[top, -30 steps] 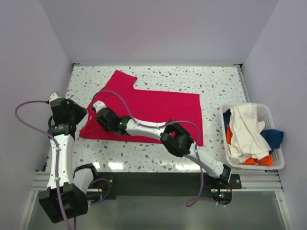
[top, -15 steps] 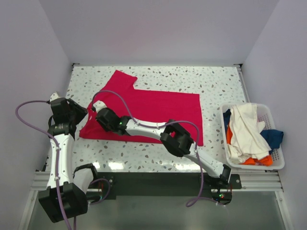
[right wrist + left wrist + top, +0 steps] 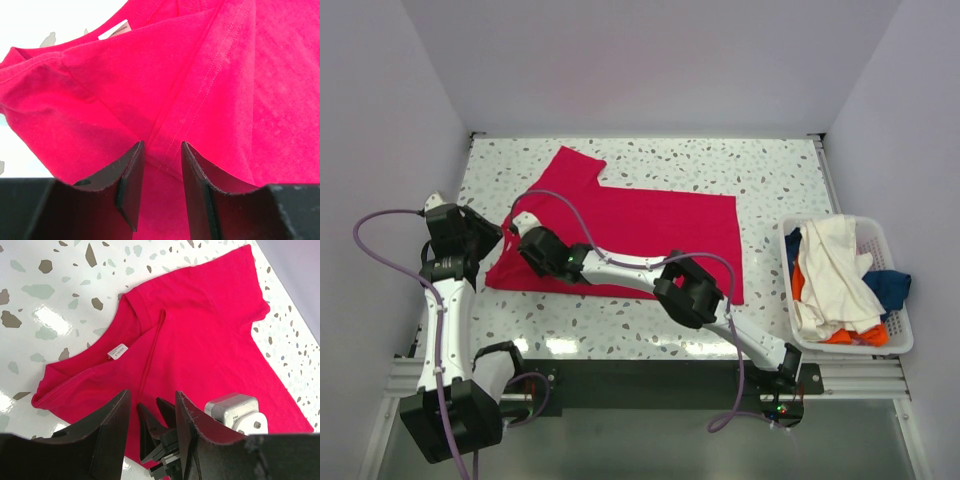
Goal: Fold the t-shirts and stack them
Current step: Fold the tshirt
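Observation:
A crimson-red t-shirt (image 3: 640, 235) lies flat on the speckled table, one sleeve pointing to the far left. My left gripper (image 3: 490, 240) is open well above the shirt's left edge; in its wrist view its fingers (image 3: 117, 415) frame the collar, the white label (image 3: 117, 351) and the right gripper's black fingers (image 3: 152, 425). My right gripper (image 3: 525, 232) is open over the same left part of the shirt. In its wrist view (image 3: 161, 150) a stitched hem fold of red cloth (image 3: 200, 115) lies between and below the open fingertips. Cream-white (image 3: 835, 265), dark blue (image 3: 890, 285) and orange (image 3: 850, 335) shirts lie heaped in the basket.
The white slatted basket (image 3: 900, 320) stands at the table's right edge. Grey walls close in the table on the left, back and right. The right arm (image 3: 685, 290) stretches across the shirt's near edge. Purple cables loop beside both arms.

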`<state>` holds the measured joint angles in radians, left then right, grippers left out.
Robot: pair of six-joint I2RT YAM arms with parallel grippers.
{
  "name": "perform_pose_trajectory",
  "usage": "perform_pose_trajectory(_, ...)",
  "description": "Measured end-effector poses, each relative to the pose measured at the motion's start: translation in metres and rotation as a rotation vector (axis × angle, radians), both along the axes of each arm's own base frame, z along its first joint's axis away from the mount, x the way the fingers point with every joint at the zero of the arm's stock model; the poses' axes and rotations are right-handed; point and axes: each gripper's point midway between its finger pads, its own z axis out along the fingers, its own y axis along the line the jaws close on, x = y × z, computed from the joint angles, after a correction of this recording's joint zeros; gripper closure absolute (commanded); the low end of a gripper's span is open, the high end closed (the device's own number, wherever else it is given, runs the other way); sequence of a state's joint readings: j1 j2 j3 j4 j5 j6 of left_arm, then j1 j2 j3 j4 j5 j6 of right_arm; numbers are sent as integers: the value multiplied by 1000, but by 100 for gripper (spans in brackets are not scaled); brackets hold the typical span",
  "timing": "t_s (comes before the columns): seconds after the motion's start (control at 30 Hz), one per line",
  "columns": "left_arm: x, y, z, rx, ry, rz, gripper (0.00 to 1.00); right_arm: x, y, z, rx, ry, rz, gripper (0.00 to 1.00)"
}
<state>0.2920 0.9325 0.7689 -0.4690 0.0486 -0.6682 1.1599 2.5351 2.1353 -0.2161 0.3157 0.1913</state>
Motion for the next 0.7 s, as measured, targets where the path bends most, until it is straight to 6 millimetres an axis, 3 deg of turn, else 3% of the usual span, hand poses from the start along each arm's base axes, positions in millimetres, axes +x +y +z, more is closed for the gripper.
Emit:
perform_pose_trajectory(0.23,0,0,-1,-1,3,0,54,0,0,-1,0,2,-1,61)
perform_pose_trajectory(0.47,1,0,-3,-3,10,0,53,-2,0,-15,-13,10,-2,63)
perform_pose_trajectory(0.7,2,1,-6,-5,18,0,53,-3,2,-14,-7,11,-3,72)
